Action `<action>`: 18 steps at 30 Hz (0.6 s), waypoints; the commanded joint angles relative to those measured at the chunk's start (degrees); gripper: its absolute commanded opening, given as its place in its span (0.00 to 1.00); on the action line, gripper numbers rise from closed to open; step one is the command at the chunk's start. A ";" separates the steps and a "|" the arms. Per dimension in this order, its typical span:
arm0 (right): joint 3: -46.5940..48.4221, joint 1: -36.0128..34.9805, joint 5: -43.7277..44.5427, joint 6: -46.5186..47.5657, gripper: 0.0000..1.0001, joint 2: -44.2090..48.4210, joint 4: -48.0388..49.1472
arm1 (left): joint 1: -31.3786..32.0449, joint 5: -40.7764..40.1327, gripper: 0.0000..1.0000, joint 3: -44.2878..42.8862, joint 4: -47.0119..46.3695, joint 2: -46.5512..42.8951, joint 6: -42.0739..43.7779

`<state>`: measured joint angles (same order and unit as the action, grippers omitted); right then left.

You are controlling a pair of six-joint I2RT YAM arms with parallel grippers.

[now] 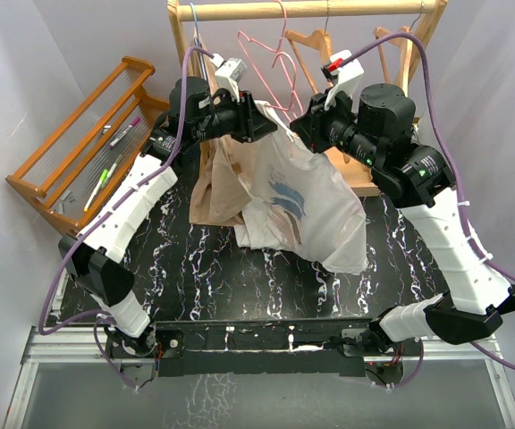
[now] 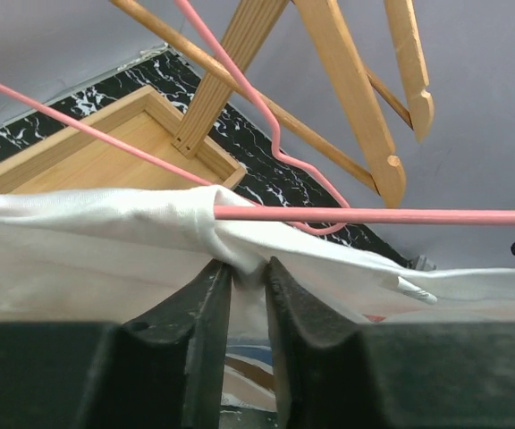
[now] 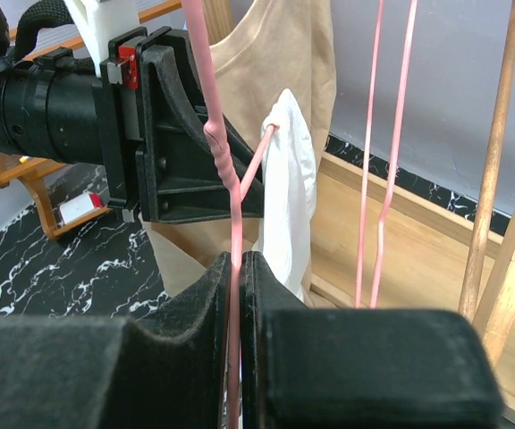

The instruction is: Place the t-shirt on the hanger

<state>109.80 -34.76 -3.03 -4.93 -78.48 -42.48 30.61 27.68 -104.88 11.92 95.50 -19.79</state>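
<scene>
Right tool [image 3: 238, 268]: jaws fully closed on the pink wire of the hanger [image 3: 223, 152], just below a twist where 1 strand branches off toward the cloth. Judged purpose: keep the hanger rigid in the air so the other arm can work fabric along it.

Left tool [image 2: 247, 281]: jaws nearly together, pinching a fold of the t-shirt [image 2: 88, 232] directly under the point where the hanger's straight bar enters the cloth. To the right of that point the bar runs bare. So 1 end sits inside the shirt and the rest is exposed.

Top view: both tools meet above the back of the desk [image 1: 195, 268], in front of the wooden rail [image 1: 311, 9]. The t-shirt hangs from them with its blue print toward the camera. Whether the hem touches the desk is unclear. A beige garment [image 1: 215, 192] hangs just behind it, to the left. Wooden hangers [image 2: 351, 98] hang close behind the work.

Judgement: threading is under way, not done. The next move needs the cloth drawn along the bare bar. Risk: the fold slips from the pinch.
</scene>
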 commanded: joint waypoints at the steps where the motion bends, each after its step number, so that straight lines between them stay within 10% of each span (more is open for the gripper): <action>1: -0.15 -0.06 -0.60 -0.83 0.08 1.92 6.16 | 0.32 3.80 0.09 -0.82 -3.19 0.41 -1.74; 18: -4.26 -0.13 0.76 -1.05 0.08 3.73 4.82 | 0.27 4.40 0.00 -4.64 -0.92 -3.92 2.79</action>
<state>106.13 -34.76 -2.90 -5.34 -77.30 -41.82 30.61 30.44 -105.45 11.29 96.09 -19.16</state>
